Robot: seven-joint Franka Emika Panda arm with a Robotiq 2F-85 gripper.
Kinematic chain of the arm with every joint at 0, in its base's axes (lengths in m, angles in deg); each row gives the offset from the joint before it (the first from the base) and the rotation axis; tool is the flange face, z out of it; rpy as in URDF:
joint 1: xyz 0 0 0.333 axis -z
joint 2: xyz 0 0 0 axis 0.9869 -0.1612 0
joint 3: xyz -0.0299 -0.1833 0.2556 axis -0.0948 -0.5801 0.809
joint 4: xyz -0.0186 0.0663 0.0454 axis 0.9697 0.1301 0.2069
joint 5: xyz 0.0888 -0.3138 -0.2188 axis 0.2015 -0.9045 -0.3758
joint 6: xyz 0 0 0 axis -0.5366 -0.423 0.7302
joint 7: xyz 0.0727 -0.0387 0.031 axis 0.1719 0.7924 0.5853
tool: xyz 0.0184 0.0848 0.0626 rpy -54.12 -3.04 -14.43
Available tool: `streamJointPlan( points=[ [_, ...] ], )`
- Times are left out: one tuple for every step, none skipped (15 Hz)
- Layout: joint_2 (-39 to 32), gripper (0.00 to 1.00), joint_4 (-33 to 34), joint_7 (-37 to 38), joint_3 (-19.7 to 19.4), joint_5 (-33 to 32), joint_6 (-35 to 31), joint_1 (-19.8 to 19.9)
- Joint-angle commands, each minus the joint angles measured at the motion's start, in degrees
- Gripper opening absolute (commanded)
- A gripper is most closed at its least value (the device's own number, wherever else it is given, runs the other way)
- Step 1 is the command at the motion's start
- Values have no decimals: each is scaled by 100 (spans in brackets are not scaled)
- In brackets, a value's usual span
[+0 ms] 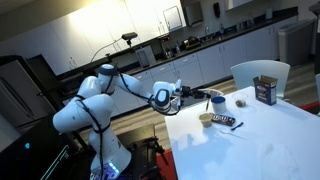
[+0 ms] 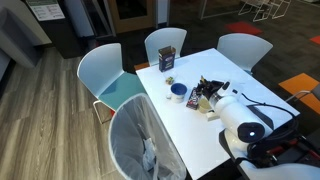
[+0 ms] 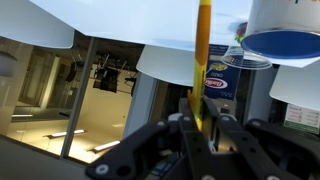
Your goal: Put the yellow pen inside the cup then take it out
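Note:
The wrist view stands upside down. In it my gripper (image 3: 203,128) is shut on the yellow pen (image 3: 203,50), a thin yellow stick that runs straight out from between the fingers. In both exterior views the gripper (image 1: 184,93) (image 2: 212,90) hangs above the white table, clear of its top. The small cream cup (image 1: 206,119) (image 2: 205,103) stands on the table just below and beside the gripper. The pen is outside the cup. It can just be made out in the exterior views.
A blue-and-white vessel (image 1: 216,101) (image 2: 177,92) (image 3: 285,30) stands near the cup. A dark box (image 1: 265,90) (image 2: 167,58) (image 3: 214,82) stands farther along the table (image 1: 270,130). A candy bar (image 1: 226,122) lies by the cup. White chairs (image 2: 105,75) ring the table.

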Motion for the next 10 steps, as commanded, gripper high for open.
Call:
streamJointPlan(
  points=[
    [66, 4, -310, -300, -97, 505, 0, -121],
    [253, 4, -515, -7, -190, 334, 88, -78],
    [589, 4, -609, -377, -101, 718, 25, 109],
    [927, 4, -813, -50, -192, 339, 30, 221],
    [1197, 4, -923, -83, -235, 225, 30, 329],
    [1404, 4, -978, 56, -305, 5, 30, 427],
    [1613, 4, -1027, 156, -384, -184, 30, 521],
    [1849, 4, -1075, 215, -463, -413, 30, 665],
    [2100, 4, -1091, 300, -541, -691, 30, 800],
    [2356, 4, -1126, 341, -606, -907, 30, 944]
  ],
)
